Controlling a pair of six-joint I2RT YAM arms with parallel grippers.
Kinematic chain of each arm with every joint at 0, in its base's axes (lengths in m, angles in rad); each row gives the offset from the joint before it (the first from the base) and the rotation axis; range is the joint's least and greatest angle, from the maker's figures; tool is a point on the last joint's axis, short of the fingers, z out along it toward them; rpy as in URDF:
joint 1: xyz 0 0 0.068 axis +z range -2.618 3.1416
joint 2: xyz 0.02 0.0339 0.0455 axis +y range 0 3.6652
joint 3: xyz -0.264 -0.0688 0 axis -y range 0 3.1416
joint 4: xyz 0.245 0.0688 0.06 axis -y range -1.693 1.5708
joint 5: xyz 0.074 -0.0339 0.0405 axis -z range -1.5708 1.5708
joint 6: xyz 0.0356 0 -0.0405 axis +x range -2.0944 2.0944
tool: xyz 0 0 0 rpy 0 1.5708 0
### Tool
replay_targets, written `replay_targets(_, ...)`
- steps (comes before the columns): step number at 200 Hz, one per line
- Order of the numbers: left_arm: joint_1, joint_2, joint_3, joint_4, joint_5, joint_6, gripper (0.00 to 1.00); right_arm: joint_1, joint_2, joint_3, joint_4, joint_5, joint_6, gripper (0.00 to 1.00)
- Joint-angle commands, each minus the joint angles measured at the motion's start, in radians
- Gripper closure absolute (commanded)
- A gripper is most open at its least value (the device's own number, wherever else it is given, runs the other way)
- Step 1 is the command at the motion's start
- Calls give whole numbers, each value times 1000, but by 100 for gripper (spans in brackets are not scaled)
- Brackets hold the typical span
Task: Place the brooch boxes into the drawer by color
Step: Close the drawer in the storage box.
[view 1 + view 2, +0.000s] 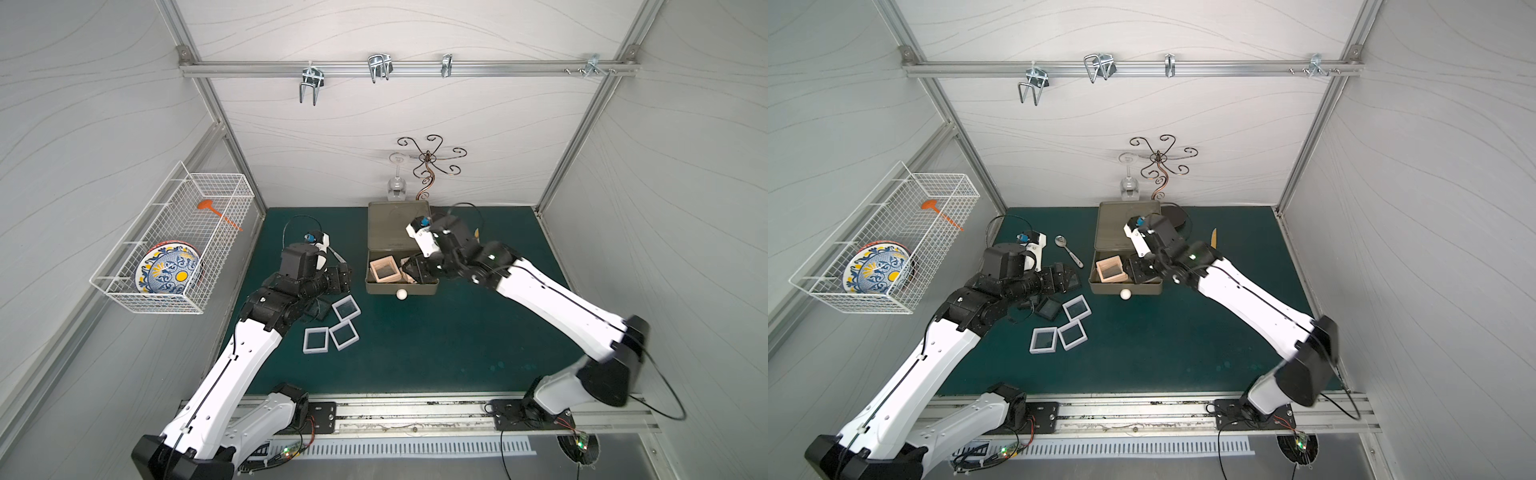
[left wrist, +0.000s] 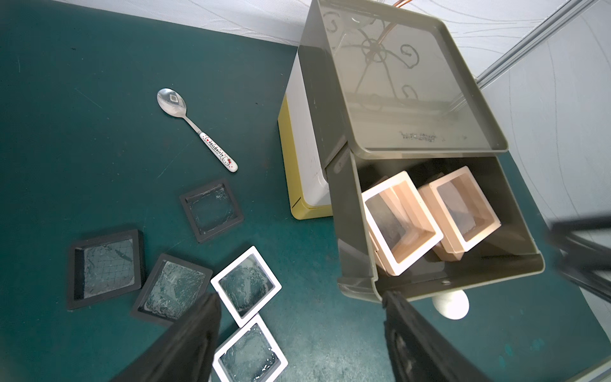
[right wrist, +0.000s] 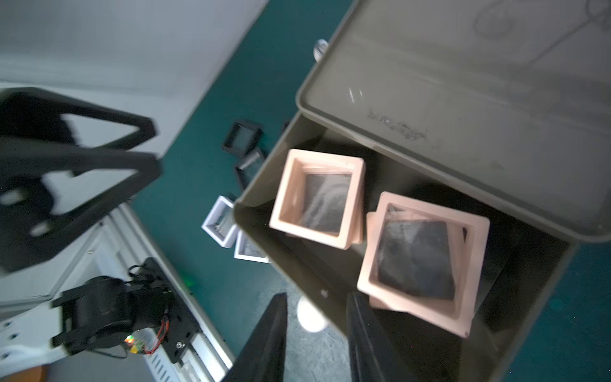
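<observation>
The drawer (image 1: 397, 226) stands at the back middle, its olive-grey top tier (image 2: 357, 231) pulled out, white knob (image 1: 401, 294) in front. Several peach-pink brooch boxes (image 1: 384, 269) (image 3: 317, 198) (image 2: 463, 208) lie tilted inside it. My right gripper (image 3: 317, 297) (image 1: 1138, 270) hovers at that tier's front wall, jaws apart and empty. Three white boxes (image 1: 345, 308) (image 1: 1043, 340) (image 2: 246, 286) and three black ones (image 2: 211, 210) (image 2: 105, 268) (image 1: 1048, 309) lie on the green mat. My left gripper (image 2: 301, 297) (image 1: 1065, 276) hangs wide open above them, holding nothing.
A spoon (image 2: 195, 127) lies on the mat left of the drawer unit. A wine glass (image 1: 396, 187) and a copper wire stand (image 1: 428, 166) stand behind it. A wire basket (image 1: 232, 183) with a patterned plate hangs on the left wall.
</observation>
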Motion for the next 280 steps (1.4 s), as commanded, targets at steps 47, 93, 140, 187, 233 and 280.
replay_targets(47,5,-2,30,49,31,-5,19,-175,-252,-403,274,-321,131,100)
replay_targets(93,5,-5,30,48,23,-1,19,-109,-181,-431,254,-231,112,100)
replay_targets(140,5,-6,29,46,19,0,19,-83,-122,-378,241,-123,123,100)
replay_targets(187,5,-2,29,48,23,-1,19,-83,-103,-341,243,-65,115,100)
replay_targets(233,5,-4,29,48,25,0,19,-83,-53,-301,231,-52,98,100)
replay_targets(280,5,-9,29,48,24,2,19,-83,-18,-287,263,-45,99,100)
